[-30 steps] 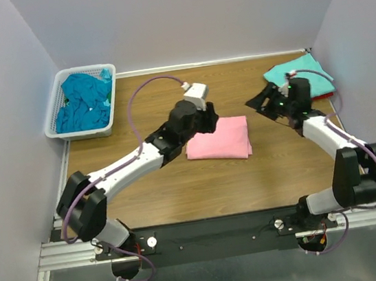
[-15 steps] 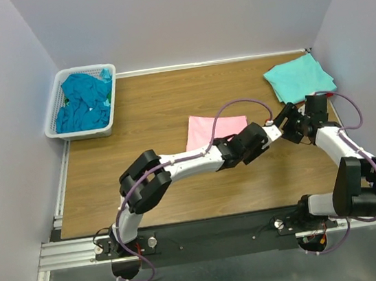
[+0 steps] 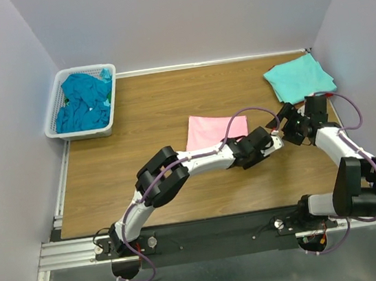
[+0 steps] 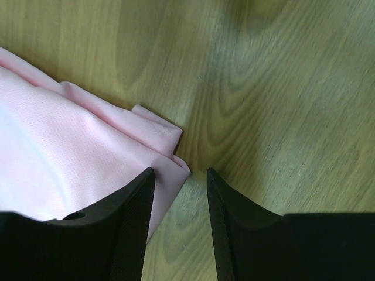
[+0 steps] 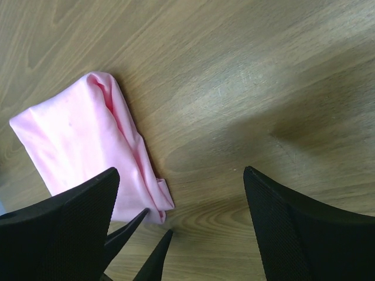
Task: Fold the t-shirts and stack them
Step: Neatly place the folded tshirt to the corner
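pink shirt (image 3: 207, 129): folded flat on the table (image 3: 156, 110), right of centre; its near right corner lies at the left gripper's tips
left gripper (image 4: 179, 175): jaws narrow but apart, low over the wood; one finger overlaps the shirt's edge, corner just ahead of the gap; nothing gripped
right gripper (image 5: 180, 171): jaws wide, empty, just beside the left gripper, aimed at that same corner
aqua shirt (image 3: 297, 76): folded, far right corner, well apart from pink shirt
teal shirts (image 3: 84, 99): heaped in basket
basket (image 3: 53, 123): white lattice, far left corner
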Available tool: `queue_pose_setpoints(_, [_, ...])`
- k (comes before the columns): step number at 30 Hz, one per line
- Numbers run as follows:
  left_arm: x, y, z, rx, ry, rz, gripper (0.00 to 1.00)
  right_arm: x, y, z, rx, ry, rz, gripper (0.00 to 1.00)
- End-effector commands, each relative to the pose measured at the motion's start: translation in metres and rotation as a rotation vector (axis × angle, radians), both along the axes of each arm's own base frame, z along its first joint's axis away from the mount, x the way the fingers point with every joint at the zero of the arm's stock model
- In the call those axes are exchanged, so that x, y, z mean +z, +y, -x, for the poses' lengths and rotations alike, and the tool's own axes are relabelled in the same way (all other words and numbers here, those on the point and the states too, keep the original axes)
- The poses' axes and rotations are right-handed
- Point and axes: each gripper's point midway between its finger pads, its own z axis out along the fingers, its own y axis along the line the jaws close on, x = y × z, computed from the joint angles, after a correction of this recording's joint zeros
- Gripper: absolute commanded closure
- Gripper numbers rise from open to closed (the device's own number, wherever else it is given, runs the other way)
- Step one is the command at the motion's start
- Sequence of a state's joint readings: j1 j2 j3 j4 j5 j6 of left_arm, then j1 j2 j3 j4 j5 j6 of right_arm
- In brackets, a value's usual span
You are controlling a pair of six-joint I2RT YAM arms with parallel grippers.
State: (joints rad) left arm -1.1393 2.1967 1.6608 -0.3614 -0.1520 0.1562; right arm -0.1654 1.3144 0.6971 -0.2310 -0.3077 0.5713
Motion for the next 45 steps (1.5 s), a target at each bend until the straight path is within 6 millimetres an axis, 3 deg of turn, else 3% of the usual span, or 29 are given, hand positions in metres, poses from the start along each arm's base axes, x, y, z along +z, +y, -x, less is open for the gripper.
queue_pose_setpoints(1, [-0.013,0.006,0.006,-0.027,0.027,-0.058,0.51,-0.007,0.000,0.010,0.010,0.021,0.010,0.07])
queue_pose_setpoints(4, [-0.017,0.008,0.005,-0.018,0.023,-0.070,0.52,-0.007,0.001,0.011,0.012,0.023,0.009,0.07])
queue_pose_setpoints(7, [-0.029,0.010,0.004,-0.013,0.026,-0.095,0.59,-0.008,0.002,0.010,0.020,0.023,0.005,0.07])
queue_pose_setpoints(10, [-0.034,0.012,0.003,-0.004,0.025,-0.118,0.72,-0.009,0.004,0.011,0.029,0.025,0.000,0.07])
queue_pose_setpoints(14, [-0.034,0.015,0.002,0.002,0.014,-0.125,0.99,-0.007,0.009,0.011,0.054,0.012,-0.023,0.07])
queue_pose_setpoints(18, [-0.021,0.016,0.001,0.011,0.002,-0.091,1.00,-0.006,0.021,0.009,0.085,-0.006,-0.087,0.06])
queue_pose_setpoints(19, [-0.018,0.014,0.002,0.007,0.001,-0.079,1.00,-0.006,0.024,0.010,0.092,-0.009,-0.107,0.00])
queue_pose_setpoints(22, [0.005,0.008,0.001,0.008,-0.009,-0.004,1.00,-0.008,0.039,0.011,0.117,-0.019,-0.205,0.00])
queue_pose_setpoints(28, [0.026,0.007,-0.003,0.022,-0.014,0.053,1.00,-0.019,0.059,0.011,0.124,-0.011,-0.358,0.00])
queue_pose_setpoints(38, [0.036,0.008,-0.005,0.032,-0.002,0.094,1.00,-0.052,0.099,0.019,0.165,0.090,-0.461,0.02])
queue_pose_setpoints(45, [0.045,0.008,-0.005,0.039,-0.004,0.124,1.00,-0.069,0.128,0.021,0.214,0.153,-0.463,0.12])
